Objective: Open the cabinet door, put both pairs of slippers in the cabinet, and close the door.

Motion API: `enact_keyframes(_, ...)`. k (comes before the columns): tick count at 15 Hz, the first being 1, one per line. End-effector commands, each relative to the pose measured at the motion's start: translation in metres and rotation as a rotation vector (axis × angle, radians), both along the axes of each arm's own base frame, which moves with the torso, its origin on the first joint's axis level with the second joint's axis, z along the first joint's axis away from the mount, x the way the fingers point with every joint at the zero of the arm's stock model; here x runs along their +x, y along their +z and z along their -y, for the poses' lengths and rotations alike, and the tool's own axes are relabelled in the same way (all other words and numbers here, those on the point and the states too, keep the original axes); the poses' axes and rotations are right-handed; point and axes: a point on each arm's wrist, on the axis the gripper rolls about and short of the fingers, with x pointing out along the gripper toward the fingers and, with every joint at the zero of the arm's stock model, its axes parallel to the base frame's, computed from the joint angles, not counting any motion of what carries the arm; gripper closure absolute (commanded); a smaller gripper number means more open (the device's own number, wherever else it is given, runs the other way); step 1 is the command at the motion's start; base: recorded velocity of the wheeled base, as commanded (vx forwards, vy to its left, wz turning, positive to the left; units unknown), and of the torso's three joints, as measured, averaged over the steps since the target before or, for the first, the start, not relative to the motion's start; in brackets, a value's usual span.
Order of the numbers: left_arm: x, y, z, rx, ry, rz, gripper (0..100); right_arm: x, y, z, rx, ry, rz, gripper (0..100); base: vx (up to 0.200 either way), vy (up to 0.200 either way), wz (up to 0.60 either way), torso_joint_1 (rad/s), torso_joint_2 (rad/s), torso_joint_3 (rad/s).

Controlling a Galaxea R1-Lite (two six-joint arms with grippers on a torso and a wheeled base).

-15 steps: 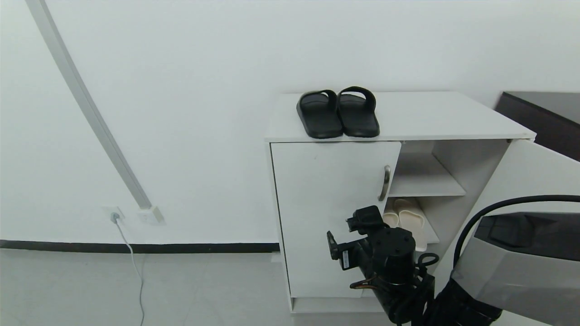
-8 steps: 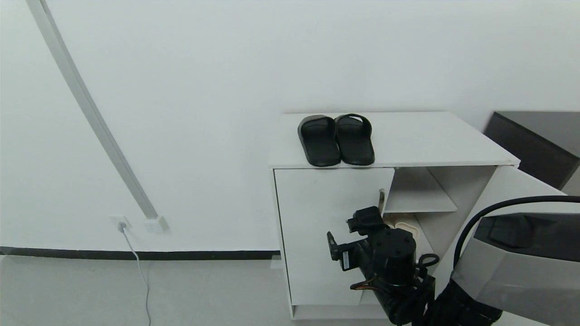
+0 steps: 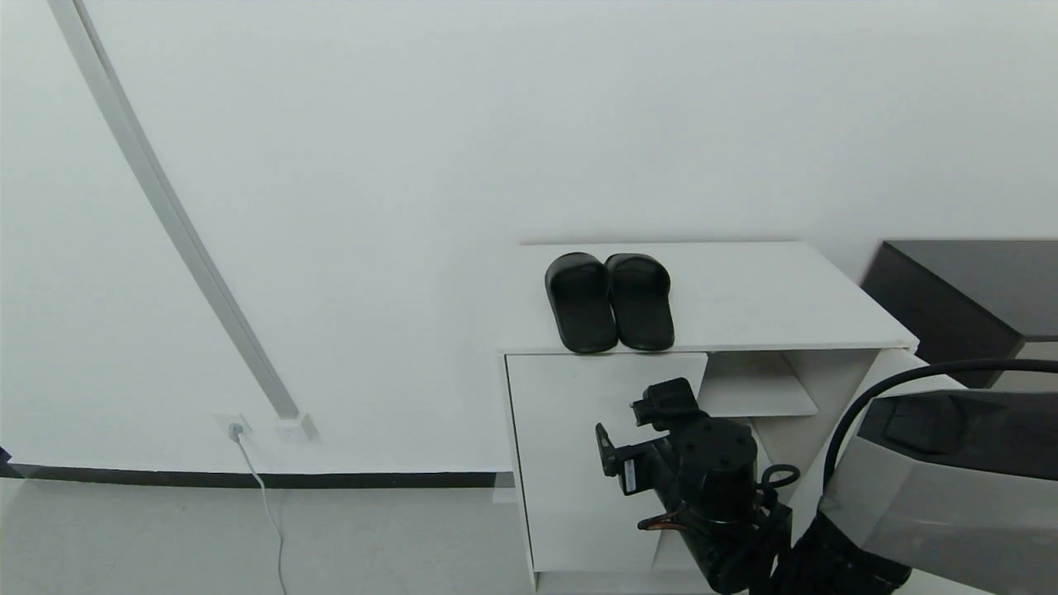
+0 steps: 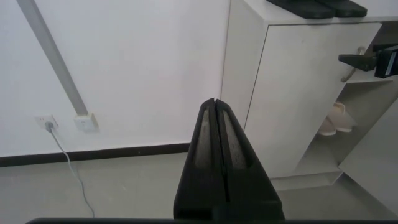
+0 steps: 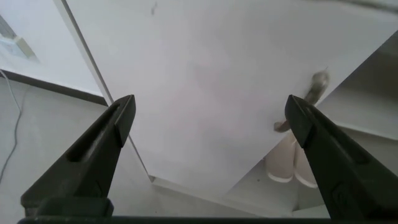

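On the cabinet (image 3: pixel 769 289), black slippers (image 3: pixel 610 302) are sitting; you are holding the right gripper (image 5: pixel 209 106) spread wide, the left gripper (image 4: pixel 215 107) pressed together.

Holds the left pincer (image 4: pixel 216 109) pressed together, both fingers (image 4: pixel 202 143) flush along their length, nothing between them. Carries the right pincer (image 5: pixel 210 106) spread wide, its fingers (image 5: pixel 99 149) well apart and empty. Behind that pincer, has the black right wrist (image 3: pixel 712 463) and, farther back, the grey right arm link (image 3: pixel 934 487) with a black cable (image 3: pixel 909 376) arching over it.
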Motion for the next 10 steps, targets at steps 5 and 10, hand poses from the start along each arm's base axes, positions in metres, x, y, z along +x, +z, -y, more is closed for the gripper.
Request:
enact_keyframes(5,0.0000,0.0001,0.0000,0.006,0.002,0.001,100,0.0042,-0.0038,0.0017,-0.004,-0.004,-0.006,0,0.000,0.000,0.00,0.212,-0.46,-0.255)
enact_keyframes(10,0.0000,0.0001,0.0000,0.002,0.000,0.001,100,0.0052,-0.0026,0.0036,-0.019,0.000,0.003,0,0.000,0.000,0.00,0.171,-0.37,-0.200)
